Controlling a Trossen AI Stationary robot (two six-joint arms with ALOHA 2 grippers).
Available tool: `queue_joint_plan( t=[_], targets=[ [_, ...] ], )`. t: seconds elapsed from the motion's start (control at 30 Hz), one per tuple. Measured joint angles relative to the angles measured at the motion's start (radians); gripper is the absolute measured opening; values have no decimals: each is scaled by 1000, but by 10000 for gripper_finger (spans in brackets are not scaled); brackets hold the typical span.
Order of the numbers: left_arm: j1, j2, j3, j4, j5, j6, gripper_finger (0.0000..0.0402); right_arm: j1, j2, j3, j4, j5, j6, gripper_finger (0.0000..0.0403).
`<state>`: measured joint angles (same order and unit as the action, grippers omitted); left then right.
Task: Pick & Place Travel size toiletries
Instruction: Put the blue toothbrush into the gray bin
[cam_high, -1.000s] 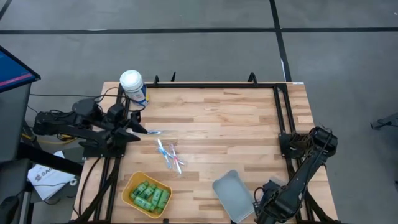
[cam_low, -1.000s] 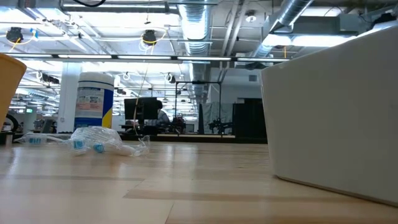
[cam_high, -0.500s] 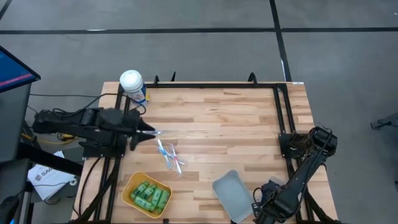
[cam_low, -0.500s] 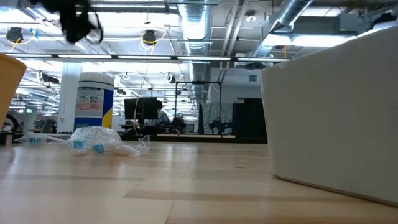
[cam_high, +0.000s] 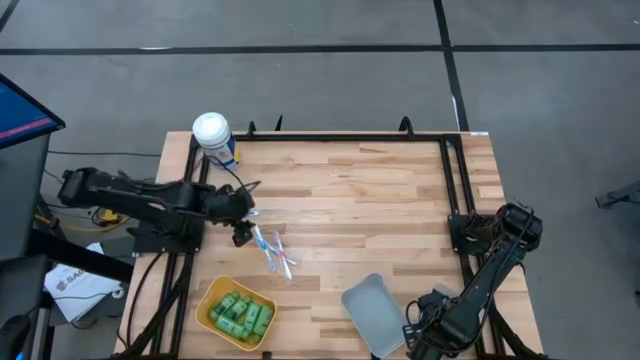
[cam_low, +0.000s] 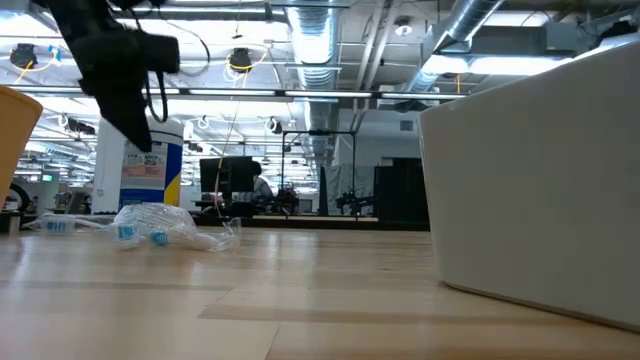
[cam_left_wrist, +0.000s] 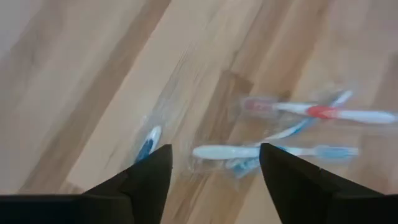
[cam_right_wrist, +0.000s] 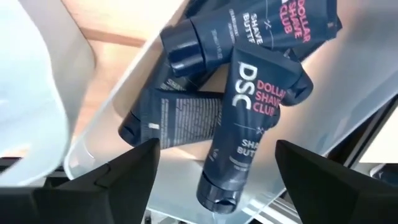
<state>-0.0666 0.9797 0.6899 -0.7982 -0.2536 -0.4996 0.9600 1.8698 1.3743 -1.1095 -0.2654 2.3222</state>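
Observation:
Several toothbrushes in clear wrappers (cam_high: 272, 250) lie flat on the wooden table, left of its middle; they also show in the left wrist view (cam_left_wrist: 280, 149) and the low view (cam_low: 150, 224). My left gripper (cam_left_wrist: 214, 167) hangs open above their left end (cam_high: 243, 229), clear of the table (cam_low: 138, 128), touching nothing. Green bottles (cam_high: 240, 314) fill a yellow tray (cam_high: 208, 300) near the front left. My right gripper (cam_right_wrist: 214, 171), at the front right (cam_high: 420, 328), stands open over dark navy tubes (cam_right_wrist: 255, 99) lying in a pale tray (cam_right_wrist: 93, 155).
A white-lidded canister (cam_high: 213, 134) stands at the far left corner, behind my left arm. A grey tray (cam_high: 374, 312) sits near the front edge beside my right arm; its wall (cam_low: 540, 170) fills the right of the low view. Bare wood lies across the table's middle and far right.
My left gripper has gone toward the table's right edge and a little toward its near edge, coming over the toothbrushes; in the low view it has come down into the picture from above. The toothbrushes have stayed where they lay.

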Motion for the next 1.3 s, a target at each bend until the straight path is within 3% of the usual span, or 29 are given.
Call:
queue_joint_plan(
  t=[0.23,0.47,1.03,1.3],
  targets=[
    [26,171,0,7,31,-314,276,0,0,0,0,5,0,311],
    [35,273,0,38,62,-537,287,0,0,0,-1,5,0,311],
    [14,313,-1,113,57,-721,287,0,0,1,-3,6,-1,311],
    [-22,313,-95,248,52,-824,287,0,0,1,-4,58,-3,311]
  ],
)
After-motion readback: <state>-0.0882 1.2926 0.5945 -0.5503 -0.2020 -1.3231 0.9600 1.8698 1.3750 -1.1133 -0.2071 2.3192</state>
